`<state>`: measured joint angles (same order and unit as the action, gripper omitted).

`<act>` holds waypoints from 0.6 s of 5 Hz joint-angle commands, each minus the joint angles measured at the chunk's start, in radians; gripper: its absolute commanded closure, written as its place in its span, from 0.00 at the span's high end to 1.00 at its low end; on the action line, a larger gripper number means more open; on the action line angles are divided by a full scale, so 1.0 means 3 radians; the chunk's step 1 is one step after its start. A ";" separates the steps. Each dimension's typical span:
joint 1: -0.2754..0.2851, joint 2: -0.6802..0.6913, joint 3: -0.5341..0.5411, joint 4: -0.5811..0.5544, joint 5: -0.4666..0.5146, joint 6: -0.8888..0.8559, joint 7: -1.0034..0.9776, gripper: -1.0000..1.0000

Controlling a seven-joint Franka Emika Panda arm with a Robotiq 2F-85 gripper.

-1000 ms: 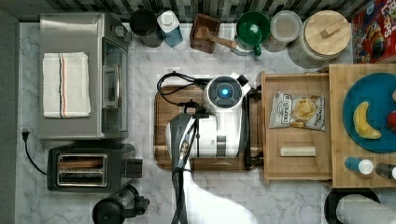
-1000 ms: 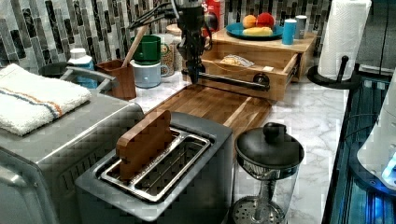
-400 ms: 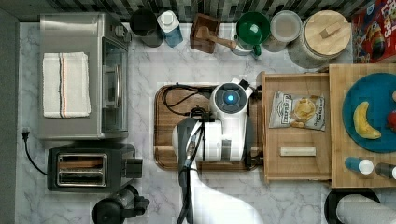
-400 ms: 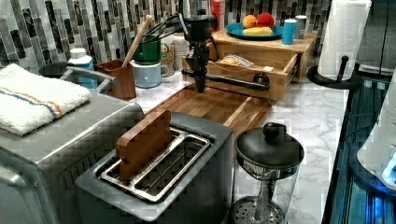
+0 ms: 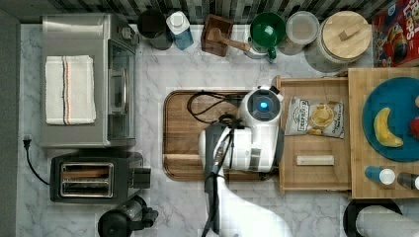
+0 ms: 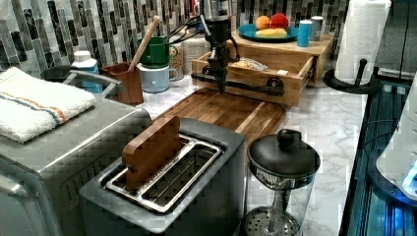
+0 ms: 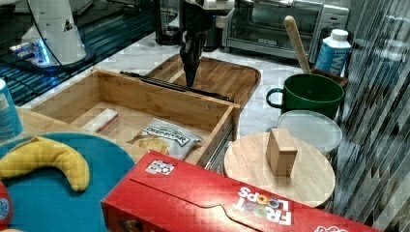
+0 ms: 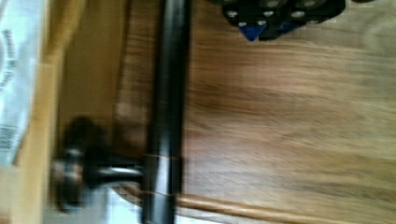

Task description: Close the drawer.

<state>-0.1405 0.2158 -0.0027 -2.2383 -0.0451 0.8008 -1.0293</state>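
A: Standing pulled out over the dark board (image 5: 183, 133), the drawer (image 7: 145, 104) is showing its black handle bar (image 6: 236, 83).

B: The gripper (image 6: 220, 81) is hanging at that bar, board side; the jaws are closed.

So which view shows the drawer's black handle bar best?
The left view: the handle bar runs mostly unobstructed across the drawer front, with the gripper at it. The right view shows it behind the drawer's front wall, partly hidden. The wrist view shows a blurred section. In the top view the arm covers it.
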 commanded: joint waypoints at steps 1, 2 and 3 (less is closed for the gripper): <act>-0.0340 0.0061 -0.0186 0.0177 -0.0049 -0.0027 -0.0490 0.00; -0.0468 0.0061 -0.0248 0.0272 -0.0075 -0.0084 -0.0594 0.00; -0.0629 0.0174 -0.0346 0.0538 -0.0090 -0.0274 -0.0815 0.00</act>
<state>-0.2200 0.2426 -0.0442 -2.2188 -0.0555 0.7451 -1.1641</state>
